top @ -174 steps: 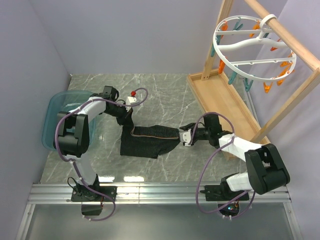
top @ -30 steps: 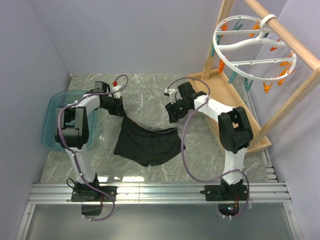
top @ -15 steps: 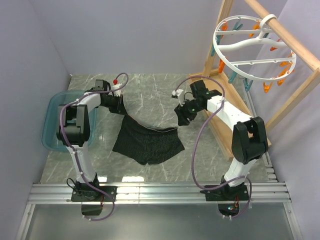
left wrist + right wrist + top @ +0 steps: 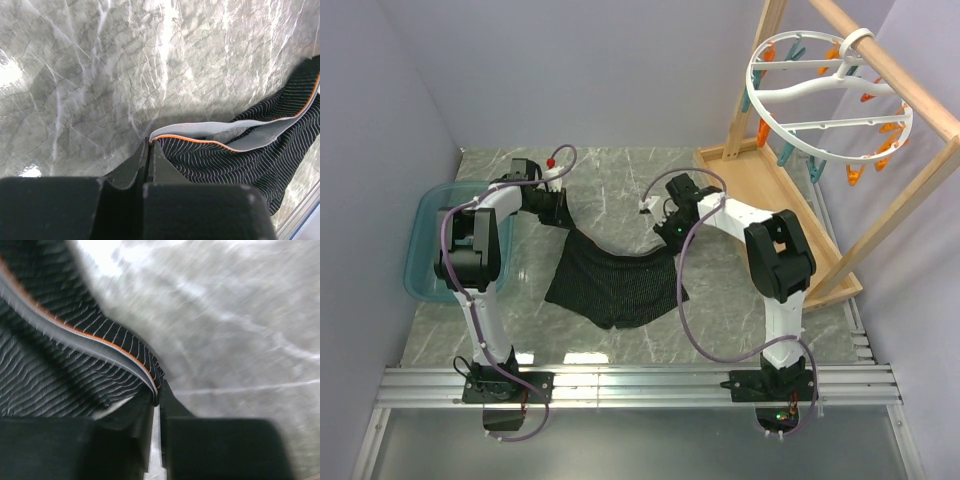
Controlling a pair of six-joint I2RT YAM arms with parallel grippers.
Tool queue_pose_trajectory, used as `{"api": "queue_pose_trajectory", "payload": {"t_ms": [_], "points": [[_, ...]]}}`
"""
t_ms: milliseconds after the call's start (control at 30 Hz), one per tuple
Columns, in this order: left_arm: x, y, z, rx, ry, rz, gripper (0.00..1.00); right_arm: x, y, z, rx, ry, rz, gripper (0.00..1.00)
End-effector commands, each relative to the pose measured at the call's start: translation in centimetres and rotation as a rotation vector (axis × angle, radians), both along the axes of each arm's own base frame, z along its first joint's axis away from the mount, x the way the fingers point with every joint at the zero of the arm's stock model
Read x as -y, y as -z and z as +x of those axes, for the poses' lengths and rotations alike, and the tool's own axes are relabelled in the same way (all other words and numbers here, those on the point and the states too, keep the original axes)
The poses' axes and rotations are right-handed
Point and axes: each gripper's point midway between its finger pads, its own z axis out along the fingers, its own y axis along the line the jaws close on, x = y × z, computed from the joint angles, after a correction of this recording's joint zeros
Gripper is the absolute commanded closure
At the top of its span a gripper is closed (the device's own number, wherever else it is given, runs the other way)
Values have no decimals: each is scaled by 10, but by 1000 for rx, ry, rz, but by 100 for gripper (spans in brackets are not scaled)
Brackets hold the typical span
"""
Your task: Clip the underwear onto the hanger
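Underwear (image 4: 615, 285), black with fine pale stripes: lower part resting on the marble table (image 4: 620, 175), its waistband (image 4: 200, 134) raised in a sagging arc between the two grippers. Left gripper (image 4: 563, 220) is clenched on the band's left end; in the left wrist view its fingertips (image 4: 135, 160) meet with no gap over the orange-edged grey band. Right gripper (image 4: 665, 234) pinches the right end; the right wrist view is blurred, with the band entering a narrow slit between the fingers (image 4: 172, 410). Hanger (image 4: 825, 95), a white ring with orange and teal pegs, hangs from the wooden rack (image 4: 775, 200), well apart from the garment; the rack is cut off at the picture's edge. A teal basin (image 4: 420, 265) sits partly hidden behind the left arm.
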Motion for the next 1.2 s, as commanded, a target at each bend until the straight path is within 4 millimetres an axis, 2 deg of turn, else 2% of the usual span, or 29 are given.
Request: {"api": "queue_pose_trajectory", "payload": {"t_ms": [0,33,133,167,233,300,333,367,400,433,467,500,567,600,633,667,700,733,800,833,867,900,967,1000,1033,1067,1100,1167], "points": [[4,-15,14,37,-16,-34,98,-11,-27,45,99,118,68,96],[3,-15,14,41,-18,-33,98,-11,-24,46,79,131,73,100],[0,-13,15,46,-38,-12,92,-5,-26,48,31,186,80,100],[-2,-12,16,45,-51,-4,80,0,-24,45,9,200,69,100],[-6,-18,21,74,-70,21,75,11,-24,47,-4,236,48,100],[-10,-27,26,107,-94,31,66,22,-23,41,-31,258,25,86],[-12,-40,27,140,-102,25,63,26,-32,40,-21,267,33,72],[-14,-51,32,183,-106,21,56,35,-32,36,-28,290,41,66],[-15,-60,34,213,-108,21,53,38,-37,35,-18,308,57,57],[-15,-84,34,278,-104,11,50,41,-57,35,23,310,84,42],[-15,-99,37,338,-90,13,41,46,-61,30,27,315,90,40],[-15,-125,35,413,-83,12,38,48,-83,29,72,314,120,40],[-12,-154,31,514,-46,1,29,47,-102,20,75,314,178,39],[-10,-170,31,579,-31,-5,22,50,-115,18,83,329,214,39],[-7,-198,24,659,-9,-19,4,51,-140,13,127,330,264,39],[-1,-215,19,711,22,-44,1,47,-153,7,134,315,328,39],[8,-241,11,788,55,-57,1,53,-165,5,156,344,367,39],[15,-253,6,828,86,-66,1,55,-195,-2,228,341,429,39],[29,-276,-1,913,123,-52,1,56,-215,-12,283,347,514,39],[50,-293,-10,972,157,-64,1,62,-239,-21,360,343,545,39],[60,-301,-14,1002,170,-61,1,63,-245,-28,386,341,559,39],[84,-315,-25,1053,213,-78,1,65,-264,-41,439,332,590,39],[108,-328,-36,1116,255,-99,1,65,-272,-60,456,328,620,38],[130,-334,-45,1140,287,-124,1,66,-277,-68,474,323,633,38],[141,-346,-47,1183,283,-152,1,69,-291,-82,520,315,653,38],[150,-349,-49,1189,284,-174,1,71,-291,-90,527,319,653,38],[169,-350,-52,1182,304,-207,1,74,-298,-103,559,305,662,38],[188,-357,-53,1168,303,-276,1,75,-288,-118,541,286,646,38]]}}
